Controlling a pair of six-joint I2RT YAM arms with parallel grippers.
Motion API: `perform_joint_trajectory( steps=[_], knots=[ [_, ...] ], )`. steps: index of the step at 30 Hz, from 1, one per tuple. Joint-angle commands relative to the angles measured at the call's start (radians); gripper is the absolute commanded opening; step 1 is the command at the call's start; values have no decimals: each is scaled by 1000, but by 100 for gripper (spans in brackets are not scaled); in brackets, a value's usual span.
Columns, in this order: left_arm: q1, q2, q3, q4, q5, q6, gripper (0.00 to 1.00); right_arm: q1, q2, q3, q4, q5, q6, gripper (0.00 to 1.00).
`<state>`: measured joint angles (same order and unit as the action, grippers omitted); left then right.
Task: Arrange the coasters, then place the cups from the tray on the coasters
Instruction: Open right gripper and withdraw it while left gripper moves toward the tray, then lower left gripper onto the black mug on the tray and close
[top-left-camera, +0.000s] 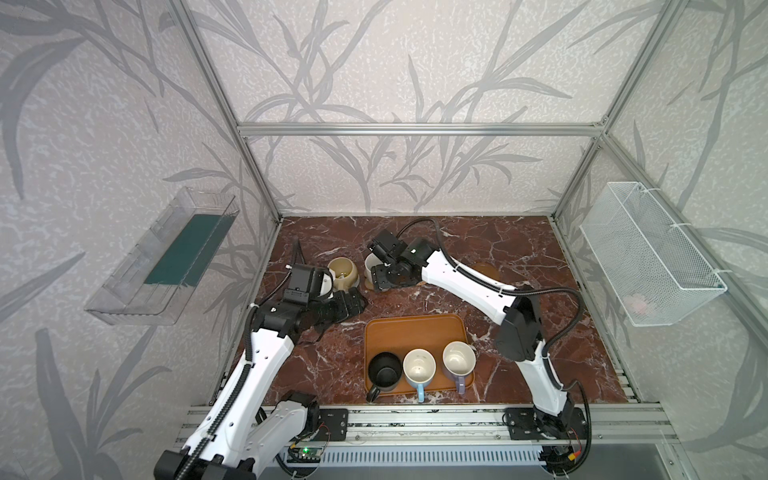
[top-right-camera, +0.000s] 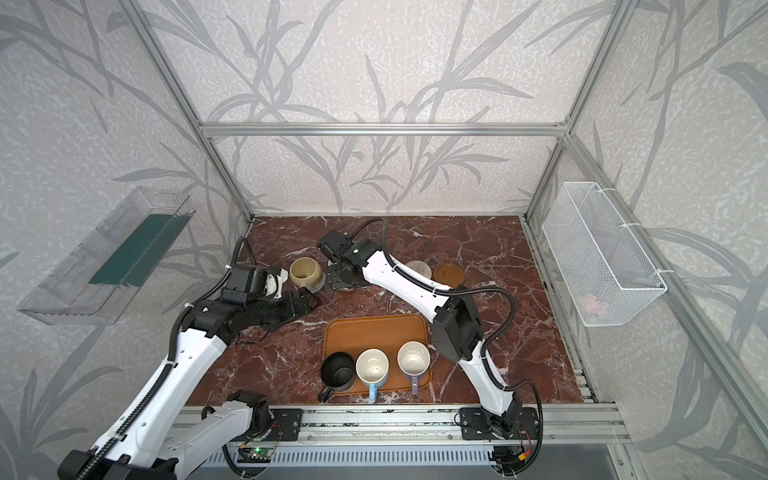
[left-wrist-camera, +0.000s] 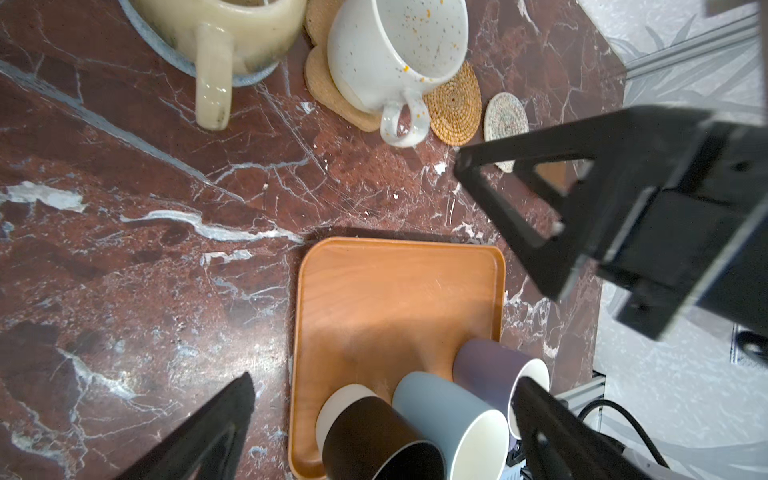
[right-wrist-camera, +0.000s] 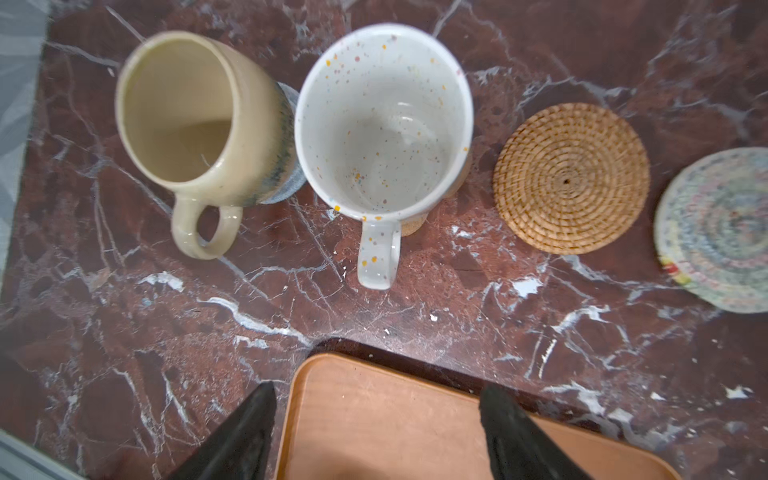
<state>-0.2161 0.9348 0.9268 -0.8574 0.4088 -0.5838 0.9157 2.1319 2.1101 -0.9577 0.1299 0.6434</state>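
Note:
The beige-yellow cup stands on the grey-blue coaster. Beside it the speckled white cup rests on the tan paw coaster, free of any grip. The rattan coaster, rope coaster and wooden disc lie bare in a row. My right gripper hangs open just above and in front of the speckled cup, nothing between its fingers. My left gripper is open and empty near the beige cup. The black, light blue and lavender cups stand on the tray.
The right arm's gripper shows close by in the left wrist view. A clear bin hangs on the left wall and a white wire basket on the right. Metal frame posts edge the marble table.

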Motion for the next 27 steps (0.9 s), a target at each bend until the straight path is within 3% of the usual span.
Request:
perform_joint_trajectory(
  steps=[1,3,6,10,14,22,27],
  knots=[
    [-40,-43,3,-76,-46,-9,99,2,-151,-108,74,62,-52,85],
    [-73,-49,-12,-95,-53,-27,99,-1,-237,-215,137,70,-71,88],
    [-121,-60,-59,-63,39,-86,99,-18,-364,-365,229,-12,-111,91],
    [-224,-70,-72,-88,-36,-134,99,-31,-553,-573,367,-90,-202,94],
    [-305,-37,-60,-145,-95,-170,99,-68,-672,-712,369,-169,-265,94],
    [-508,1,-90,-151,-150,-281,99,-101,-863,-939,401,-206,-311,94],
    [-596,-12,-108,-151,-202,-314,99,-101,-938,-1061,472,-366,-376,94]
  ],
)
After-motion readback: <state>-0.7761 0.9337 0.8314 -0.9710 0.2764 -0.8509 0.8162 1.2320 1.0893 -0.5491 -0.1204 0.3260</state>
